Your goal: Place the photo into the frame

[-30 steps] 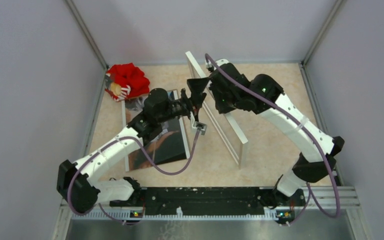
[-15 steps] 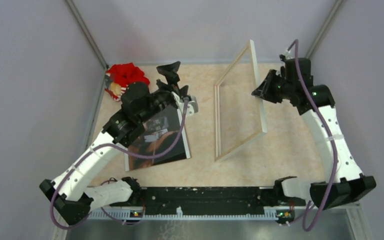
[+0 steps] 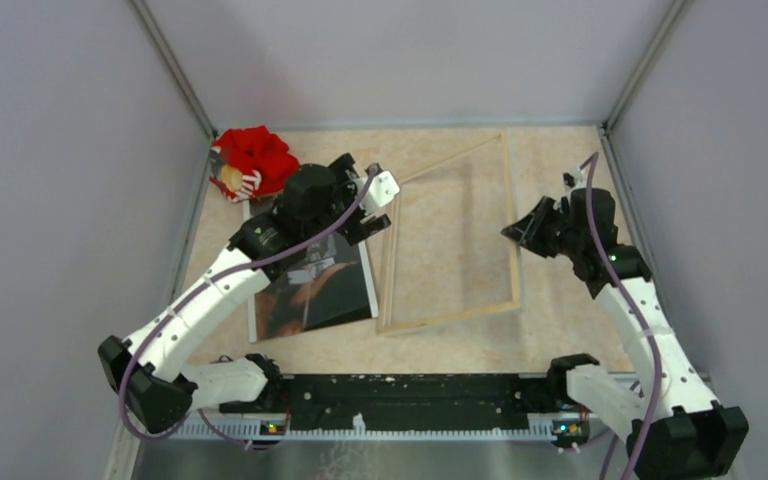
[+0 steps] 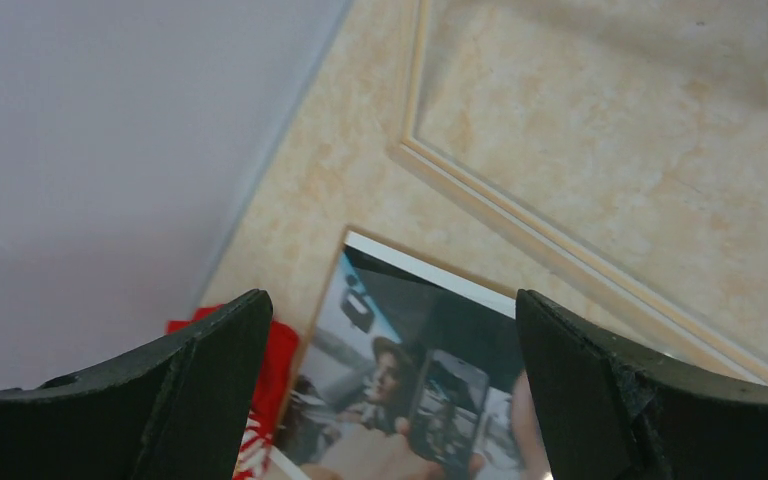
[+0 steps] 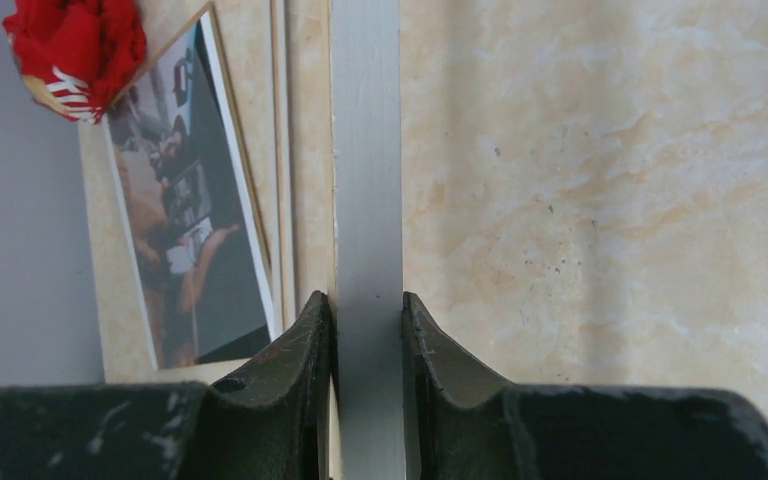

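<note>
The frame (image 3: pixel 512 215) is held tilted over the table right of centre, light wood back up. My right gripper (image 3: pixel 513 232) is shut on its right rail; in the right wrist view the fingers (image 5: pixel 305 350) pinch the pale rail (image 5: pixel 367 180) from both sides. The photo (image 3: pixel 315 290), a dark glossy print with a thin white border, lies face up to the left of the frame. My left gripper (image 3: pixel 360 200) hovers open over the photo's far end, with nothing between its wide-apart fingers (image 4: pixel 200 390). Under them show the photo (image 4: pixel 430 370) and a frame corner (image 4: pixel 500 205).
A red plush toy (image 3: pixel 255 160) sits at the far left corner, close to the left arm. A brown backing board (image 3: pixel 251 310) lies under the photo, its edge showing along the left. Grey walls enclose the table on three sides.
My right arm has swung the frame from standing on edge down to a lower tilt, moving right and nearer. The left gripper has drawn back from the frame to above the photo's far end.
</note>
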